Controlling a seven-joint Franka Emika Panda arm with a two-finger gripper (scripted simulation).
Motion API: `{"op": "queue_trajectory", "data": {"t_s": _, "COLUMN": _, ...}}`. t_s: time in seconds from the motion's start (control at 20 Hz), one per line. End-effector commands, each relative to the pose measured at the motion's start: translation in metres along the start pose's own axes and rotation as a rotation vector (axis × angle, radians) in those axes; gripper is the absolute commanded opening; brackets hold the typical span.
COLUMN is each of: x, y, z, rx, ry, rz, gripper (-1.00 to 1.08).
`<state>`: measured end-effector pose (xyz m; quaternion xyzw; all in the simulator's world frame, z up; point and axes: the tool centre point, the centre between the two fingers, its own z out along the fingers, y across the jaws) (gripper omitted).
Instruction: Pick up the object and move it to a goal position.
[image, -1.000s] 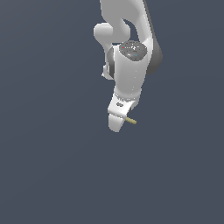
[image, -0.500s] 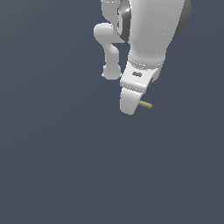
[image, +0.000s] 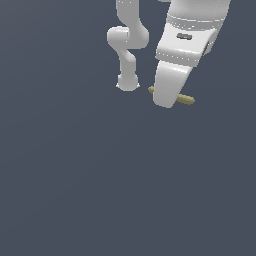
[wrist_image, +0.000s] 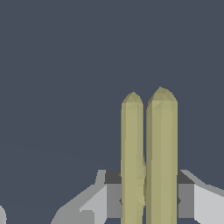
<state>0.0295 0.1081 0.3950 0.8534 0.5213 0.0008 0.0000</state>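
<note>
**Stick clamped in the gripper, up off the floor**

I see the stick lying roughly level across the tip of the gripper. Its longer end pokes out on the exterior view's right of the gripper, and a short stub shows on the exterior view's left. The middle of it is hidden behind the white finger that faces the camera.

On the wrist view the stick appears as two yellowish-tan rods side by side with pointed ends, reaching away from the gripper. I cannot tell whether that is one forked piece or a doubled render. Grey finger pads sit tight against either side of it, so I read the fingers as clenched on the stick.

Above the stick, the white hand widens into the wrist, which runs out of the top of the exterior view. Just to the exterior view's left of the stick, the arm's farther links curl down to a rounded base. Around all of this I have only flat dark grey-blue ground, plain in both views.
</note>
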Motion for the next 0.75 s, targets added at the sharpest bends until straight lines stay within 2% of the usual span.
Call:
{"op": "queue_trajectory", "data": {"t_s": 0.0, "x": 0.004, "y": 0.000, "z": -0.013, "rx": 0.001, "ry": -0.001, "rz": 0.001, "gripper": -1.00}}
{"op": "queue_trajectory", "data": {"t_s": 0.35, "x": 0.011, "y": 0.000, "z": -0.033, "rx": 0.001, "ry": -0.001, "rz": 0.001, "gripper": -1.00}}
{"op": "queue_trajectory", "data": {"t_s": 0.7, "x": 0.013, "y": 0.001, "z": -0.037, "rx": 0.001, "ry": -0.001, "rz": 0.001, "gripper": -1.00}}
